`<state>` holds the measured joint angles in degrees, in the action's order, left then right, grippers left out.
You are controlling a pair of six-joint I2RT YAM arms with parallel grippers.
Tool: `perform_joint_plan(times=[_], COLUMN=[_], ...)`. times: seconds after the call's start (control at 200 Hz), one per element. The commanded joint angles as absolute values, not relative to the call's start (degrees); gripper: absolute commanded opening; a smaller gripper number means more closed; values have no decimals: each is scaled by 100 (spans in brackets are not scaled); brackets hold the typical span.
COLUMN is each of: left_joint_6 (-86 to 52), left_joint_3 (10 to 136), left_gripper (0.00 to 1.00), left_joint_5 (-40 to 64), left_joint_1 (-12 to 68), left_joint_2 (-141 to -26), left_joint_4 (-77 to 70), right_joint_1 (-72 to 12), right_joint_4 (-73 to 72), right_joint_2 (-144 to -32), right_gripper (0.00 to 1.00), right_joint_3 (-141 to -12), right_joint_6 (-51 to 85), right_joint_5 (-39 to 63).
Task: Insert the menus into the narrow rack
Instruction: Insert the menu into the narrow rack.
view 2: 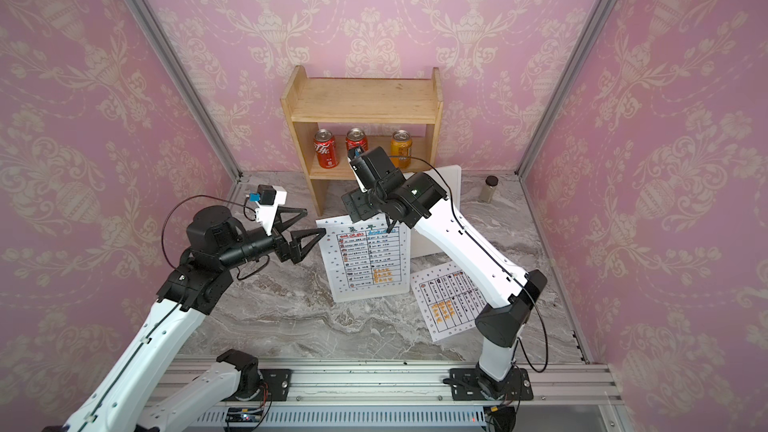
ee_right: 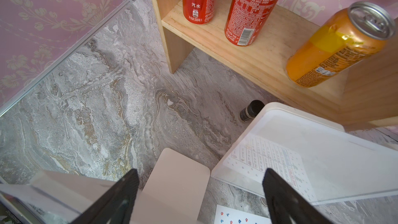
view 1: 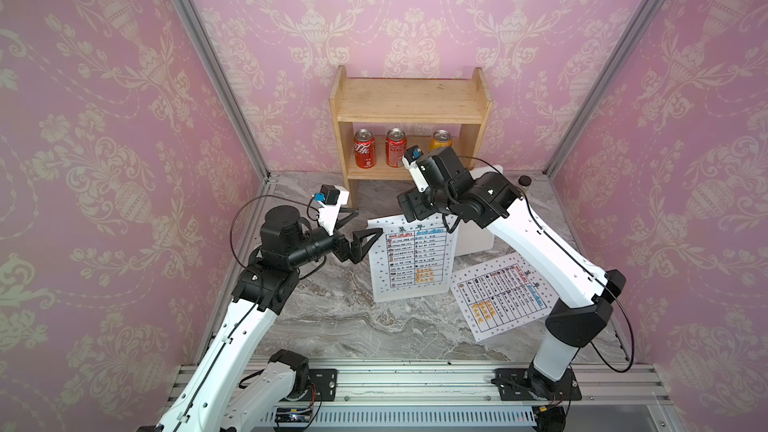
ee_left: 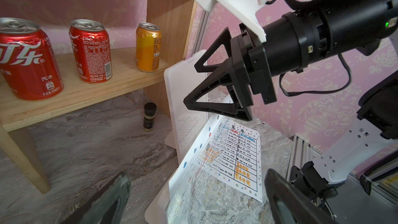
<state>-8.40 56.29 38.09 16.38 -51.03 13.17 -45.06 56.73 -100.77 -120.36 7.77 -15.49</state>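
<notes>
Marble tabletop [view 1: 353, 326] carried the flat menu [view 1: 498, 297] nearest me. Further in, the upright menu [view 1: 409, 261] stood at the white rack [view 1: 473, 238]; slotted or not, I couldn't tell. Left gripper [view 1: 368, 222] gaped empty beside it, right gripper [ee_right: 200, 171] wide and empty above. Behind, the wooden shelf [view 1: 409, 97] held two red cans [view 1: 365, 153] and an orange can [view 1: 440, 140] against pink wallpaper [view 1: 415, 14]. Only wrist views showed the rack's clear panel [ee_right: 323, 158].

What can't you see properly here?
Right pincer: in both top views its own wrist hides the tips.
Left pincer: in the left wrist view its fingers are blurred and cut off at the edge.
White rack: in both top views the right arm covers most of it.
Standing menu: writing too small to read in top views.
Small bottle: in a top view only its cap shows behind the right arm.
</notes>
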Motion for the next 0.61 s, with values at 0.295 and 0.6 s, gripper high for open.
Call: perform_joint_plan(times=[0.295, 0.6], left_joint_6=[-799, -826], left_joint_3=[5493, 5405], left_gripper=[99, 99], left_joint_5=[3678, 3598], left_joint_1=[1688, 1688], left_joint_2=[-4905, -4822], left_joint_4=[1452, 1519], right_joint_1=[-4536, -4536], right_joint_4=[5126, 5098], right_joint_2=[-9295, -9217], right_gripper=[93, 93], right_joint_3=[-10715, -10573], right_joint_6=[1093, 1090], right_joint_5=[-1751, -1705])
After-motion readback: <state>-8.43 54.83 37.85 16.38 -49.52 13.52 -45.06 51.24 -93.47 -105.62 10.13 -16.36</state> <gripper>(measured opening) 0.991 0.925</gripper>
